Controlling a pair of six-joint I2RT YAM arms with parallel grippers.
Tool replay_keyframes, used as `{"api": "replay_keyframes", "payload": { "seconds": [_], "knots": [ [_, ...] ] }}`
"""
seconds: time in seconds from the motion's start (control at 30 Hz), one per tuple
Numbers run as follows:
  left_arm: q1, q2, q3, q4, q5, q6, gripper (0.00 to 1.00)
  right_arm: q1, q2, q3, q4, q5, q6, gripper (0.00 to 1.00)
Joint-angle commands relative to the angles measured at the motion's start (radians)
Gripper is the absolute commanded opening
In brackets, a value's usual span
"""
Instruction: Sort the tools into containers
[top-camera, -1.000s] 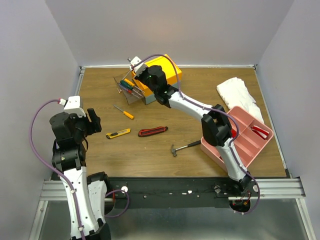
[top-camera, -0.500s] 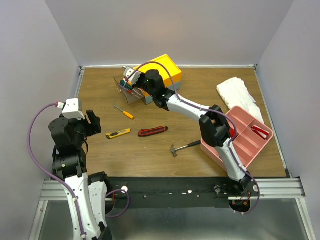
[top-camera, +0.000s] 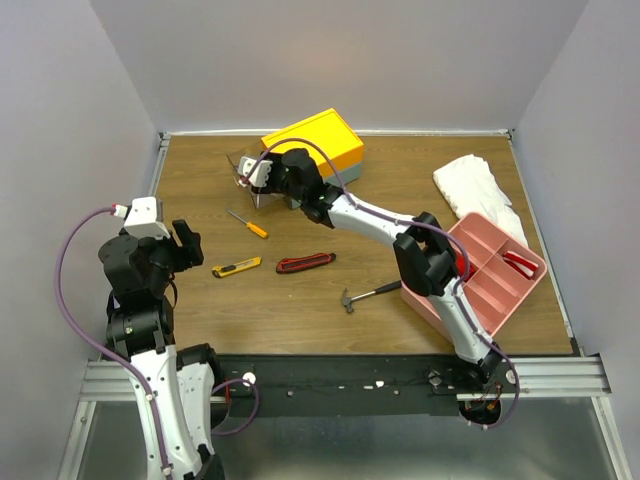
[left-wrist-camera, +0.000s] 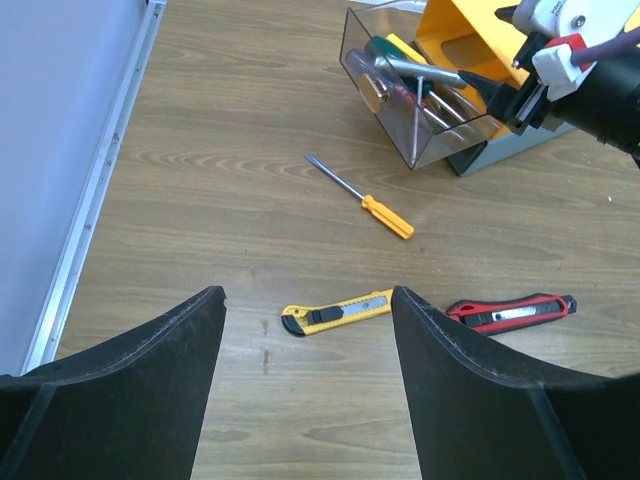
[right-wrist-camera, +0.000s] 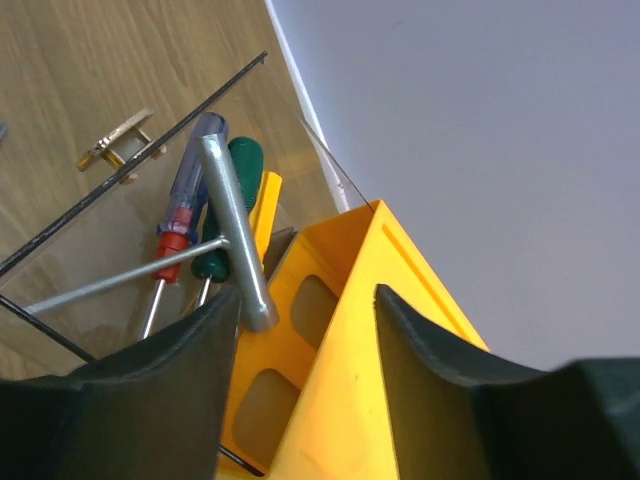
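The yellow-topped container (top-camera: 322, 138) stands at the back with its clear drawer (top-camera: 243, 168) pulled out. My right gripper (top-camera: 275, 172) hovers at that drawer, open, nothing between its fingers (right-wrist-camera: 150, 400). Just off its left fingertip the silver T-shaped wrench (right-wrist-camera: 235, 235) rests in the drawer on a red-handled (right-wrist-camera: 180, 225) and a green-handled screwdriver (right-wrist-camera: 225, 215). On the table lie an orange screwdriver (top-camera: 247, 223), a yellow knife (top-camera: 236, 267), a red knife (top-camera: 305, 263) and a small hammer (top-camera: 368, 294). My left gripper (left-wrist-camera: 308, 292) is open, above and short of the yellow knife (left-wrist-camera: 335, 311).
A pink divided tray (top-camera: 470, 290) sits at the right with a red object (top-camera: 520, 262) in one compartment. A crumpled white cloth (top-camera: 480, 190) lies behind it. Grey walls enclose the table on three sides.
My right arm has swung left and lower, from over the yellow box to the open drawer. The left arm has barely shifted.
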Motion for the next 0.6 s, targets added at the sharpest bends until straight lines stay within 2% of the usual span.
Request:
{"api": "replay_keyframes", "payload": {
  "seconds": [0.0,0.13,0.3,0.47,0.57],
  "knots": [
    [0.005,0.018,-0.03,0.044,0.023,-0.031,0.78,0.01,-0.038,-0.03,0.13,0.092,-0.019,0.67],
    [0.003,0.036,-0.048,0.08,0.053,-0.057,0.78,0.012,-0.073,-0.038,0.164,0.173,-0.01,0.68],
    [0.002,0.097,-0.067,0.124,0.09,-0.042,0.78,0.009,-0.185,-0.128,0.16,0.184,0.093,0.69],
    [0.002,0.195,-0.062,0.092,0.145,0.083,0.78,0.009,-0.352,-0.244,-0.001,0.066,0.227,0.71],
    [0.003,0.24,-0.05,0.086,0.144,0.127,0.78,0.003,-0.39,-0.273,-0.133,-0.006,0.325,0.75]
  ]
}}
